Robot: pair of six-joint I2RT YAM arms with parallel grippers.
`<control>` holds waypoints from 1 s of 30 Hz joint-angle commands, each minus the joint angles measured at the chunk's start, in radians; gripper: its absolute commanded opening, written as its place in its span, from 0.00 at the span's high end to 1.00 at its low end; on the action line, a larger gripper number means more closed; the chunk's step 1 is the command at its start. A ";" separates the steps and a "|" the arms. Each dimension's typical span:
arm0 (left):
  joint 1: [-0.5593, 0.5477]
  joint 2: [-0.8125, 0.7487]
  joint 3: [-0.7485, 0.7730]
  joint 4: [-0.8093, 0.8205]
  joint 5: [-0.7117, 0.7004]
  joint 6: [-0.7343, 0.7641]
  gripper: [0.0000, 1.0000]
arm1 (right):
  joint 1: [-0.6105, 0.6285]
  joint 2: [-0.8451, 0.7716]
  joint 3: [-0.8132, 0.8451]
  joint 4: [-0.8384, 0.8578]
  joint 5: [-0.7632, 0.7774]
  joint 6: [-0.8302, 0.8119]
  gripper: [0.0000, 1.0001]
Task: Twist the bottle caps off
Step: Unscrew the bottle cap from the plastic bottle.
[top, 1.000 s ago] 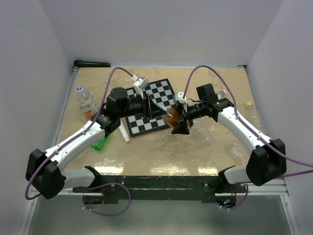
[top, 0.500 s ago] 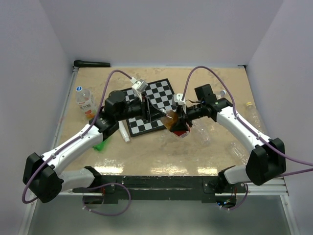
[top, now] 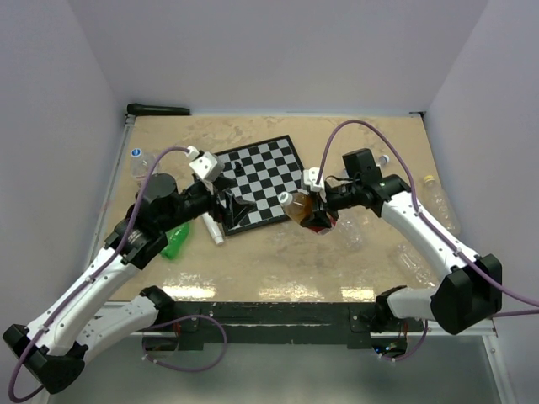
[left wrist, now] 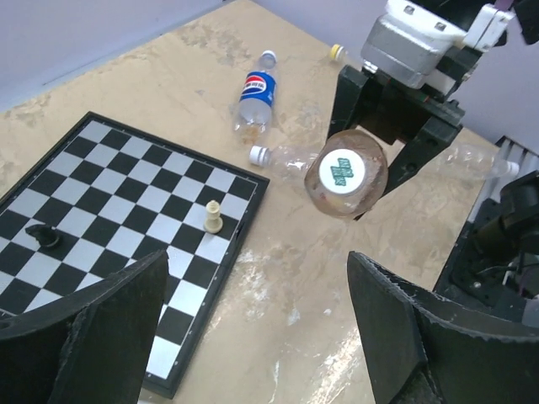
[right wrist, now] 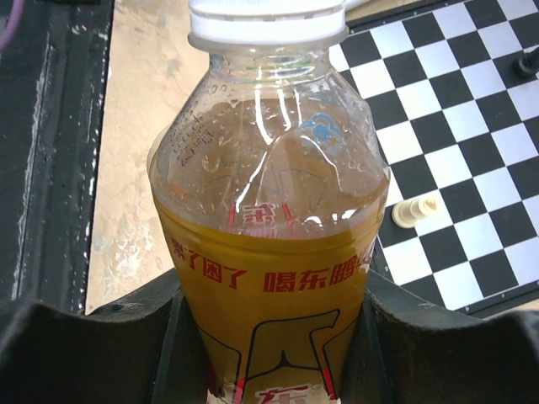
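My right gripper (top: 310,215) is shut on an amber drink bottle (right wrist: 269,252) with a yellow label, held off the table and lying roughly level. Its white ribbed cap (right wrist: 265,21) sits on the neck and points toward the left arm. In the left wrist view the same cap (left wrist: 343,171) shows face-on with green print. My left gripper (left wrist: 257,337) stands open and empty, well back from the cap, over the chessboard's corner (top: 226,202). Black pads (right wrist: 438,345) press both sides of the bottle.
A chessboard (top: 261,177) lies mid-table with a cream pawn (left wrist: 214,217) and a black piece (left wrist: 42,237). A Pepsi bottle (left wrist: 255,97) and a clear bottle (left wrist: 290,158) lie behind. A green bottle (top: 175,241) lies left, more clear bottles (top: 413,261) right.
The left gripper has opened and drawn back to the left, away from the bottle. The right gripper has closed on the bottle and now holds it alone.
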 commanded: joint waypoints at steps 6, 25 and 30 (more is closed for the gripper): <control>0.003 0.019 0.016 0.002 0.026 0.113 0.09 | -0.001 -0.079 -0.058 0.016 0.021 -0.089 0.90; -0.026 0.100 -0.125 0.310 0.343 0.156 0.19 | -0.001 -0.093 -0.080 0.015 0.051 -0.126 0.92; -0.055 0.161 -0.121 0.378 0.336 0.128 0.29 | -0.001 -0.088 -0.080 0.010 0.050 -0.129 0.92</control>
